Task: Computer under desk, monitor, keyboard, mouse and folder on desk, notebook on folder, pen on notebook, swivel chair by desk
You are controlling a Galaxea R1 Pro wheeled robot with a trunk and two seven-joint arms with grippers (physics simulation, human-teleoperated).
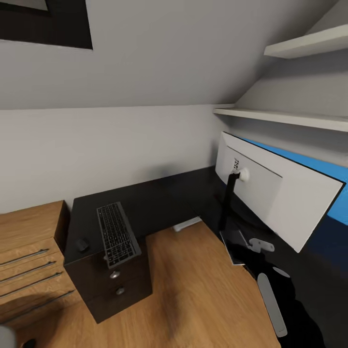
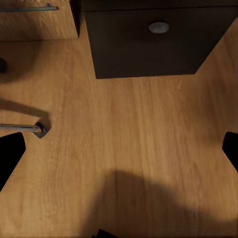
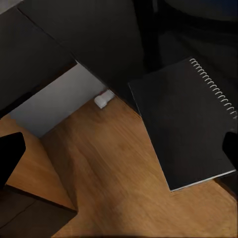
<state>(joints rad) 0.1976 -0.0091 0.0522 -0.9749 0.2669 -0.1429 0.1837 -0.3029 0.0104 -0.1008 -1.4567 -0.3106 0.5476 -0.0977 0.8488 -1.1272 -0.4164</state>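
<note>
The white-backed monitor [image 1: 270, 193] stands on the black desk [image 1: 169, 193], its rear turned toward me. On the desk's left wing lies the dark keyboard [image 1: 116, 234], with the small black mouse [image 1: 81, 244] just left of it. A black spiral notebook [image 3: 191, 124] lies by the monitor's stand [image 1: 227, 203], one corner hanging over the desk edge. My right gripper [image 3: 119, 151] hovers open above the floor beside that notebook, nothing between its fingers [image 3: 10, 156]. My left gripper [image 2: 119, 148] is open over bare wood floor, in front of the desk's drawer unit [image 2: 148, 44].
A wooden dresser [image 1: 29, 261] with metal handles stands left of the desk. Two white shelves [image 1: 290, 116] hang above the monitor under a sloped ceiling. A small white block [image 1: 187, 224] sits at the wall under the desk. A metal rod ending in a dark foot [image 2: 40, 130] rests on the floor.
</note>
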